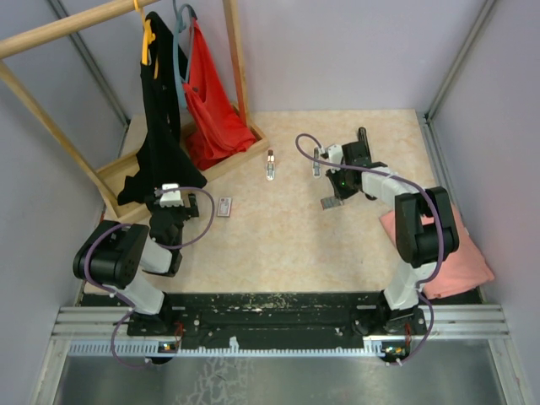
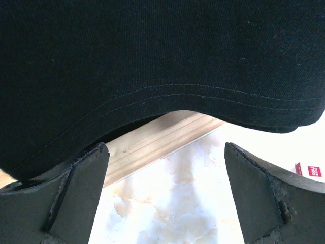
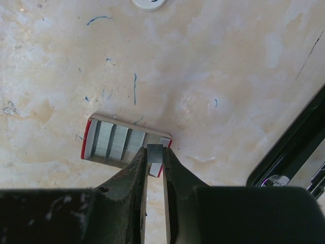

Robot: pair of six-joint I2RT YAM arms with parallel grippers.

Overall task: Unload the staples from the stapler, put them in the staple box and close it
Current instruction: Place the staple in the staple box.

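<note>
Right fingers (image 3: 133, 178) pinch a short silvery strip of staples (image 3: 155, 151) at an open red-edged box (image 3: 109, 140) on marbled tabletop (image 3: 218, 66); left fingers (image 2: 81, 188) gape wide, empty.

Robot lab cell: grey panel walls (image 1: 337, 51), aluminium rail (image 1: 278, 337) (along table (image 1: 295, 253) edge).

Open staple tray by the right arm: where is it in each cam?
Top external: tray right of centre, at the right gripper tip.
Right wrist: tray left of centre, just beyond the fingertips.
Left wrist: not in view.
Shared landmark: the right gripper, pinching staples at the tray's corner, shows in the top and right wrist views.
</note>
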